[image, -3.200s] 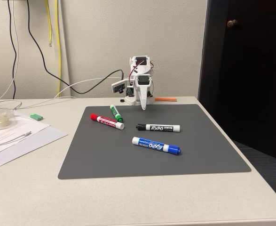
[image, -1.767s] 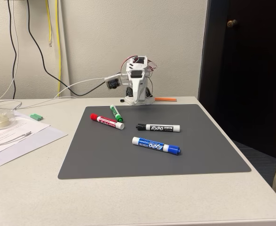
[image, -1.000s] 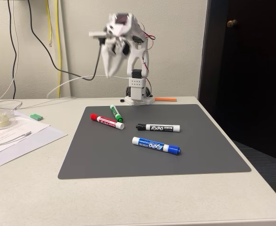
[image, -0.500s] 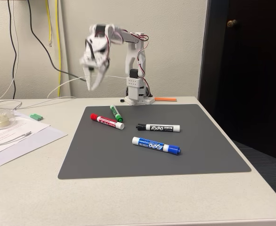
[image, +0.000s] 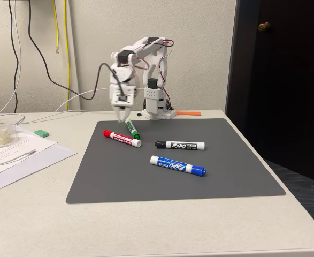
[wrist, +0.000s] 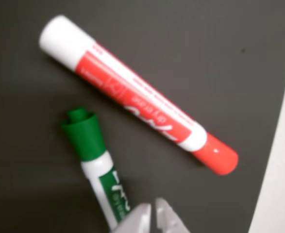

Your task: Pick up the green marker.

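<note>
Tool [wrist: 150, 209], tips nearly together, hovers above green marker [wrist: 96, 162] lying on mat directly below; red marker [wrist: 137, 99] just beside risks being nudged or grabbed instead.

green marker [wrist: 96, 160]: smooth plastic, glossy cap, printed label on a white barrel
red marker [wrist: 137, 94]: glossy plastic, sheen on the cap, smooth white end
mat [image: 221, 160]: dark grey, matt, even, no glare
table [image: 146, 225]: pale laminate, smooth, faint sheen
hand [wrist: 150, 217]: white plastic, matt, slightly grainy
papers [image: 17, 152]: thin white sheets, matt
</note>
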Tool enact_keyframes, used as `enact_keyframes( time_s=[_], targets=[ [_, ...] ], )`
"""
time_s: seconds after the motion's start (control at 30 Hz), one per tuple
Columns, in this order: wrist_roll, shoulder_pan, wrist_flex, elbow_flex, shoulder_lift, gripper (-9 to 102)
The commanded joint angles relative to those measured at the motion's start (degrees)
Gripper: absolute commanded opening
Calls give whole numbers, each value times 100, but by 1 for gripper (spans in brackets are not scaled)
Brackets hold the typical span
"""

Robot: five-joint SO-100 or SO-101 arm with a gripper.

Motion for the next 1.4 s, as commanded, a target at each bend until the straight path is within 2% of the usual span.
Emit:
enact_keyframes(
  time_s=[0.0, 0.17, 0.23, 0.4, 0.47, 0.73, 1.13, 1.37],
  targets=[
    [114, -167, 176, 35, 483, 0],
    [185, -272, 343, 360, 949, 1],
    [97, -255, 114, 712, 1107, 6],
    [79, -264, -501, 1345, 1292, 26],
    [97, -299, -606, 1345, 1230, 28],
    [105, -325, -1292, 1635, 958, 33],
    [123, -272, -2320, 1960, 308, 33],
    [176, -281, -2988, 2496, 536, 25]
  ],
)
